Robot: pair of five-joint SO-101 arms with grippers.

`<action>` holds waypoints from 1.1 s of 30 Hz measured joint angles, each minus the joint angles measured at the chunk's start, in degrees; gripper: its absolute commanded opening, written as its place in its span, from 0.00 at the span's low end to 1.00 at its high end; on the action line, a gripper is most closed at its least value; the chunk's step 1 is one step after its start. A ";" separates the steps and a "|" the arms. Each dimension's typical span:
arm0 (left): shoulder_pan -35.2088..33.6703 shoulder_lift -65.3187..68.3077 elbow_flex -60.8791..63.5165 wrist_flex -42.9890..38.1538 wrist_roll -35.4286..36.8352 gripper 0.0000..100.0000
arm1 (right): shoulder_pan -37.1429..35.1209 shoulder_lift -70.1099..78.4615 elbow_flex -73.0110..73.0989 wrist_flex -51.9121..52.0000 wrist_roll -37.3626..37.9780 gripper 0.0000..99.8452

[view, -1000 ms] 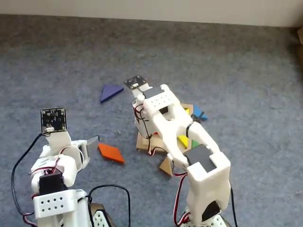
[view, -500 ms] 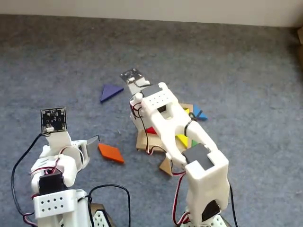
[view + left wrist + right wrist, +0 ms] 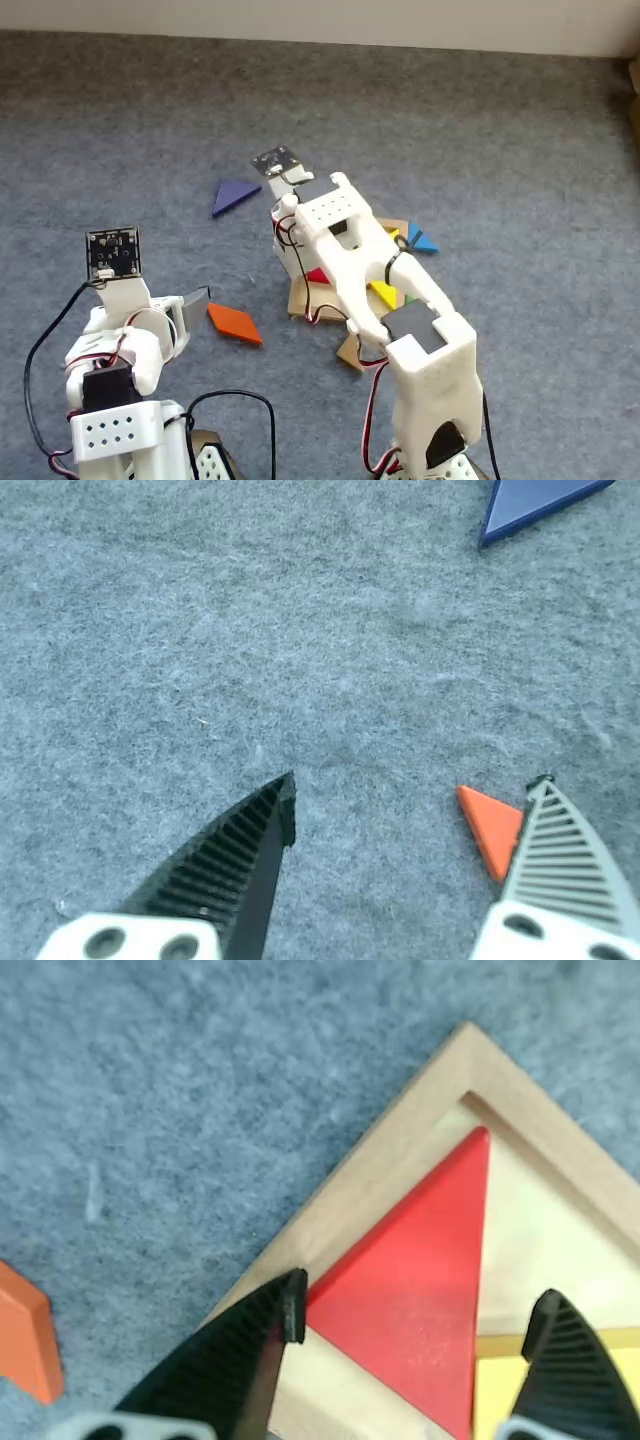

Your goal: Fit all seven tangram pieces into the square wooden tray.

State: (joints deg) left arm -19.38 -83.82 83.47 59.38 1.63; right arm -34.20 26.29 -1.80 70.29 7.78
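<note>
Grey carpet-like cloth covers the desk (image 3: 500, 130). In the high view, the square wooden tray (image 3: 300, 300) lies at the centre of the frame, mostly hidden beneath the right arm. We see a red triangle (image 3: 420, 1260) lying flat in one corner of the tray, with a yellow piece (image 3: 385, 295) beside it. The right gripper (image 3: 420, 1310) hangs spread open and empty just above the red triangle, with one finger by the tray's rim. The left gripper (image 3: 415, 785) is also spread and empty. It sits low over the cloth at lower left, with an orange piece (image 3: 235, 323) just beside one finger. A dark blue triangle (image 3: 235, 195) lies well apart, to the upper left of the tray. A light blue piece (image 3: 420, 242) sits at the tray's right edge; we cannot tell whether it is inside.

We judge the main risk to be the finger by the rim. If the right gripper descends or closes here, it could catch the wood and shove the whole tray, or lift the red triangle out of its corner. The loose pieces lie flat on soft cloth, so a pinch could slide off them or push them away.
</note>
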 measured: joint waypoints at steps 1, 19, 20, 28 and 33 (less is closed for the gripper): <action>0.00 0.00 0.00 0.00 0.00 0.35 | 0.00 0.00 0.00 0.00 0.00 0.34; 0.00 -0.09 0.00 0.00 0.00 0.35 | -1.49 0.97 0.53 3.52 3.78 0.34; 0.00 -0.09 0.00 0.00 0.00 0.35 | -1.49 0.97 0.53 3.60 3.78 0.34; 0.00 -0.09 0.00 0.00 0.00 0.35 | -1.85 1.05 0.26 7.12 4.04 0.34; 0.00 -0.09 0.00 0.00 0.00 0.35 | -1.85 1.05 0.35 7.47 4.04 0.34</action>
State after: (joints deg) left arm -19.38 -83.91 83.47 59.38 1.63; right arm -36.04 27.34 -1.45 77.76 11.82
